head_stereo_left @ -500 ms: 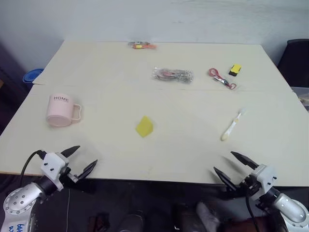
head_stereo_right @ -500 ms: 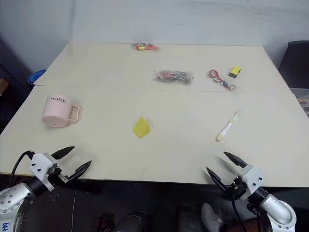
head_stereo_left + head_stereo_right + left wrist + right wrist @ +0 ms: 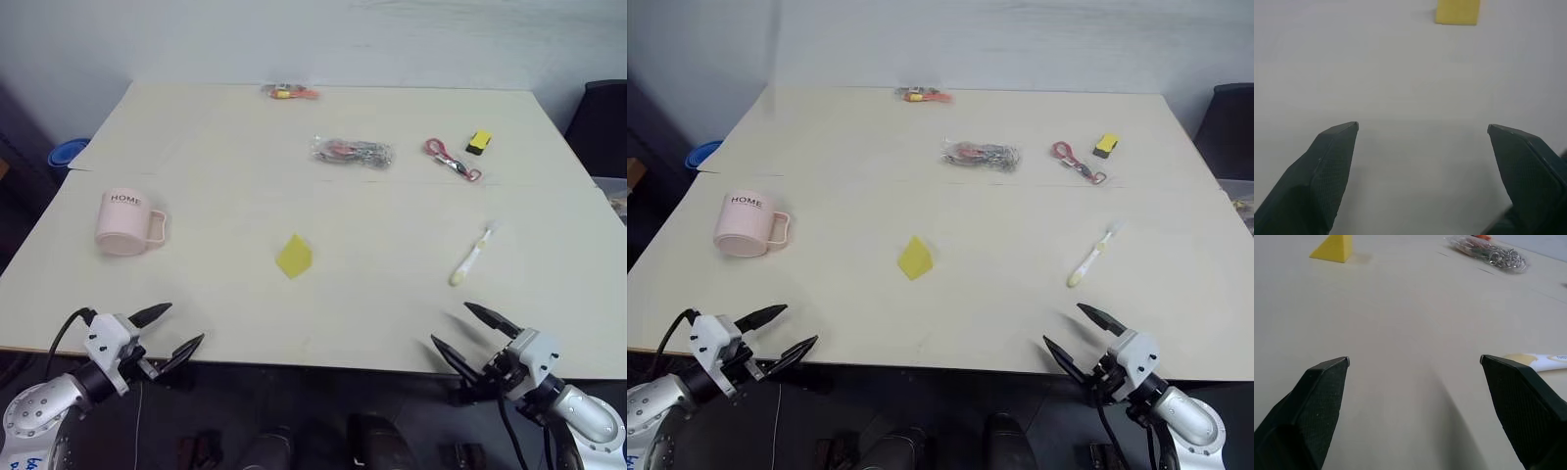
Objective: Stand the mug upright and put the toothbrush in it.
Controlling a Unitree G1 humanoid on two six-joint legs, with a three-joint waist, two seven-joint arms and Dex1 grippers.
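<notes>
Nothing Held Yet — Mug Down, Brush Loose

Right now both grippers hang at the near edge of the desk [image 3: 323,323], fingers spread wide, nothing between them. Left gripper [image 3: 176,328] sits near the front-left corner, right gripper [image 3: 468,331] near the front-right.

Mug [image 3: 127,223] lies on its side at the left, well ahead of the left gripper, handle toward desk centre, "HOME" facing up. Toothbrush [image 3: 473,255] lies flat on the right, just ahead of the right gripper, bristle head pointing away; its handle end shows in the right wrist view.

Handling, as a guess: mug looks rigid, smooth-walled, prob. light but could roll when nudged. Best hold is across the body or rim, w/ handle left clear, then tip upright. Brush is thin, stiff, v. light, low to the surface, so hard to pinch; take it mid-handle, fingers straddling it. May skid or flick if one finger lands first.

Other stuff: yellow wedge [image 3: 293,257] mid-desk, scissors [image 3: 451,160] at the far right.
</notes>
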